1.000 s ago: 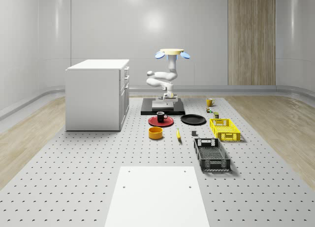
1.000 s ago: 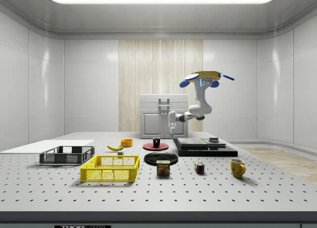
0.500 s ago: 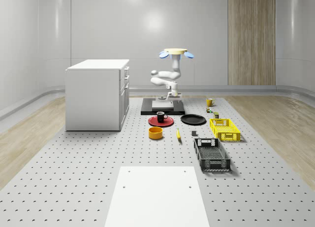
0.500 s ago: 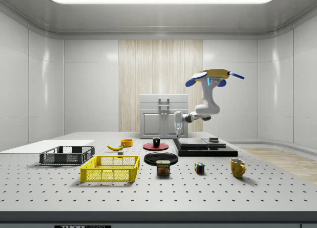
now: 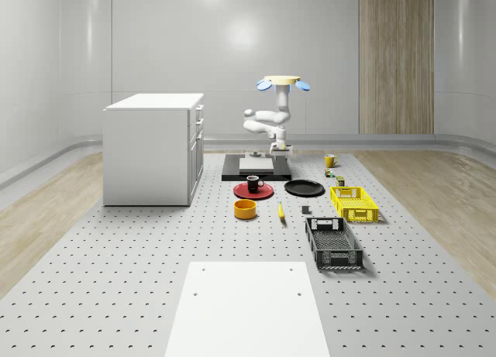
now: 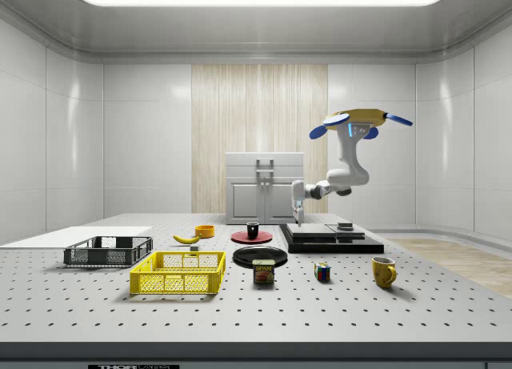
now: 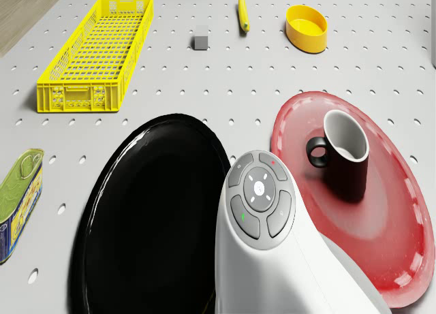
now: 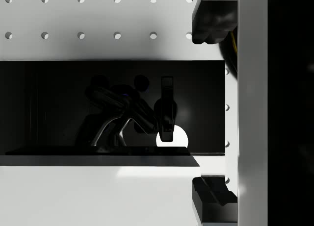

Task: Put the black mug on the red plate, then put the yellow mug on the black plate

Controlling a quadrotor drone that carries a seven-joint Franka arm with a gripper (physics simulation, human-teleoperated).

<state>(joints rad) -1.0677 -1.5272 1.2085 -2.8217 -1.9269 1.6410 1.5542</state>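
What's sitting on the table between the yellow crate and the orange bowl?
In the drone view, between the yellow crate and the orange bowl lie a small grey block and a banana.

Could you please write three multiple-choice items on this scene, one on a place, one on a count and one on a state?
1. Where does the black mug stand?
A. on the red plate
B. on the black plate
C. in the yellow crate

2. How many mesh crates lie on the table?
A. one
B. two
C. four

3. What state is the gripper in?
A. shut on the yellow mug
B. shut on the black mug
C. open, holding nothing

Key: 1 A, the drone view shows it upright on red; 2 B, the yellow crate and a black crate; 3 C, the wrist view shows the fingers apart, nothing between.
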